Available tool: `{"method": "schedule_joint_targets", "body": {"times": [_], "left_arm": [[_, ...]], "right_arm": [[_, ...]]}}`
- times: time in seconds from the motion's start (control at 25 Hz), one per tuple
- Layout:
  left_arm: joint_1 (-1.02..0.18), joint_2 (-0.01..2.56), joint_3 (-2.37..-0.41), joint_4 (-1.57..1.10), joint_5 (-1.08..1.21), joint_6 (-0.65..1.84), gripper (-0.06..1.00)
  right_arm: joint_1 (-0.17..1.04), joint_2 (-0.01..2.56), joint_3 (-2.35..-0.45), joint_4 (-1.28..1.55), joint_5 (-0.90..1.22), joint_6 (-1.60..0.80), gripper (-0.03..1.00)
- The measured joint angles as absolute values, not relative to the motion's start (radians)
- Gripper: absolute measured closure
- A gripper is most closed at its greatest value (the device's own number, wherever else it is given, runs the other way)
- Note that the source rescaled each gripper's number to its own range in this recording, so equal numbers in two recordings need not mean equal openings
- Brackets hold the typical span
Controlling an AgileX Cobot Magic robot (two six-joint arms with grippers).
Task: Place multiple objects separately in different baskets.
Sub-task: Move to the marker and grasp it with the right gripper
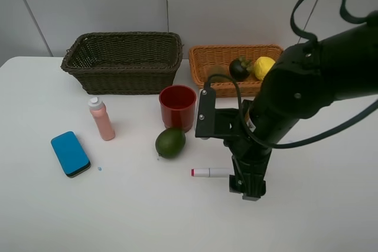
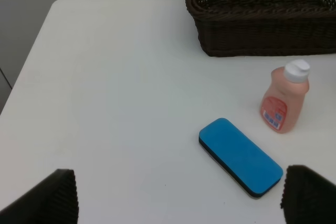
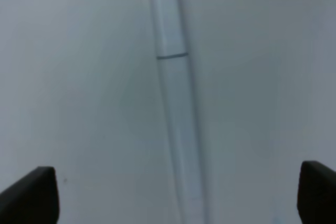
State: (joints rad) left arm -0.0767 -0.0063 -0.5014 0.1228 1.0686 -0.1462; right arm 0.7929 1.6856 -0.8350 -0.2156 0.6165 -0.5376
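Pincers both gaping, empty: right pincer (image 3: pixel 172 195) over white marker (image 3: pixel 170 77), left pincer (image 2: pixel 178 198) near blue eraser (image 2: pixel 240 157).

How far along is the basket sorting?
Done: the lemon and a dark fruit sit in the orange basket.
In hand: nothing is held; the right gripper hangs open over the marker.
Remaining: marker, cup, green fruit, bottle and eraser lie on the table. Nothing shows in the dark basket.
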Motion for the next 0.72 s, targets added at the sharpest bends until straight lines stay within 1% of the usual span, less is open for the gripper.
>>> {"method": "schedule_joint_targets", "body": {"times": [0.32, 0.6, 0.72], "left_arm": [[-0.077, -0.006, -0.501, 0.123, 1.069, -0.146, -0.06], [-0.077, -0.006, -0.501, 0.123, 1.069, -0.146, -0.06], [-0.077, -0.006, -0.501, 0.123, 1.069, -0.146, -0.06]], "right_arm": [[0.790, 1.711, -0.835, -0.141, 0.617, -0.591, -0.03], [0.771, 1.726, -0.835, -0.118, 0.622, -0.643, 0.05], [0.762, 1.726, -0.835, -0.116, 0.622, -0.643, 0.06]]}}
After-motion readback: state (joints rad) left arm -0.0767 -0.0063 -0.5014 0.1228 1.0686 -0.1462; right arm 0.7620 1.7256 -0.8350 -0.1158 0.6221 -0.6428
